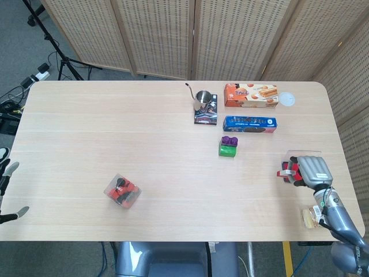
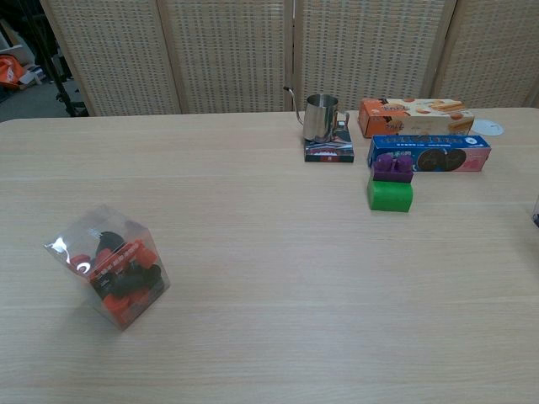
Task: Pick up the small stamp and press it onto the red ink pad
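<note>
My right hand point(image 1: 312, 169) lies near the table's right edge, fingers curled down over a small red and black object point(image 1: 286, 171). This looks like the red ink pad, with a clear lid point(image 1: 295, 155) just behind it. The hand covers most of it, so I cannot tell whether the small stamp is under the fingers. My left hand point(image 1: 8, 190) shows only at the far left edge, its fingertips apart and holding nothing. The chest view shows neither hand.
A green block with purple pieces on top point(image 1: 228, 146) point(image 2: 390, 183) stands mid-table by a blue biscuit box point(image 1: 251, 123) point(image 2: 429, 153). Behind them are an orange box point(image 1: 251, 95), a steel cup point(image 1: 202, 100) and a white disc point(image 1: 287, 99). A clear box of red and black pieces point(image 1: 122, 191) point(image 2: 114, 275) sits front left. A wrapped snack point(image 1: 309, 219) lies by my right forearm.
</note>
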Action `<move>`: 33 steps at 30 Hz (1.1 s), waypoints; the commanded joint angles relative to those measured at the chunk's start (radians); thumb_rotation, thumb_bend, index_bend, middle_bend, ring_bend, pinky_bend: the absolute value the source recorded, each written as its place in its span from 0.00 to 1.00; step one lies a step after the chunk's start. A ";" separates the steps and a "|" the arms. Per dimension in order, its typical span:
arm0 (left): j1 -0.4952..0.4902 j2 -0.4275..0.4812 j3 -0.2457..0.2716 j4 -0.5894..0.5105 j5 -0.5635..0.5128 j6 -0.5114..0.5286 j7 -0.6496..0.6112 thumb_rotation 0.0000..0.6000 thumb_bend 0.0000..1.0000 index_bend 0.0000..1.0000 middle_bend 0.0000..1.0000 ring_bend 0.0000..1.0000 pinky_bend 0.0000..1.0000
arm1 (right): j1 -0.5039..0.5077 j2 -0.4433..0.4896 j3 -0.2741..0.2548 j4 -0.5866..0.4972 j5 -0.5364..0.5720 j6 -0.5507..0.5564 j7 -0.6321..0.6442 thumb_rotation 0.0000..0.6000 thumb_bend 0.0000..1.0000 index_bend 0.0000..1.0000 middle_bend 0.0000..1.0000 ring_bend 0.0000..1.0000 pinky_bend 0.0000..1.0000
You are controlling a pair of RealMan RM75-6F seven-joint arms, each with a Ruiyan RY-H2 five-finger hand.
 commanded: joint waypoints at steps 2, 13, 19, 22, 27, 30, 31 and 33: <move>0.002 0.001 0.001 0.001 0.004 0.003 -0.005 1.00 0.00 0.00 0.00 0.00 0.00 | -0.019 -0.044 -0.044 -0.042 -0.037 0.040 -0.065 1.00 0.54 0.55 1.00 1.00 1.00; 0.002 0.001 0.005 0.003 0.010 0.005 -0.005 1.00 0.00 0.00 0.00 0.00 0.00 | -0.039 -0.100 -0.071 -0.034 -0.054 0.073 -0.106 1.00 0.54 0.55 1.00 1.00 1.00; 0.001 -0.002 0.007 0.001 0.011 0.001 0.006 1.00 0.00 0.00 0.00 0.00 0.00 | -0.041 -0.110 -0.074 -0.010 -0.046 0.064 -0.105 1.00 0.52 0.55 1.00 1.00 1.00; 0.001 -0.004 0.006 -0.001 0.008 0.001 0.010 1.00 0.00 0.00 0.00 0.00 0.00 | -0.045 -0.124 -0.079 0.007 -0.057 0.064 -0.100 1.00 0.52 0.55 1.00 1.00 1.00; 0.001 -0.005 0.007 -0.001 0.009 0.001 0.014 1.00 0.00 0.00 0.00 0.00 0.00 | -0.048 -0.139 -0.079 0.023 -0.067 0.061 -0.085 1.00 0.52 0.55 1.00 1.00 1.00; 0.001 -0.005 0.006 -0.002 0.006 0.001 0.015 1.00 0.00 0.00 0.00 0.00 0.00 | -0.046 -0.141 -0.081 0.026 -0.068 0.053 -0.088 1.00 0.52 0.55 1.00 1.00 1.00; 0.001 -0.005 0.005 -0.002 0.005 0.002 0.014 1.00 0.00 0.00 0.00 0.00 0.00 | -0.045 -0.141 -0.081 0.026 -0.068 0.050 -0.089 1.00 0.52 0.55 1.00 1.00 1.00; 0.002 -0.005 0.005 -0.002 0.005 0.004 0.012 1.00 0.00 0.00 0.00 0.00 0.00 | -0.044 -0.142 -0.082 0.026 -0.069 0.047 -0.090 1.00 0.51 0.55 1.00 1.00 1.00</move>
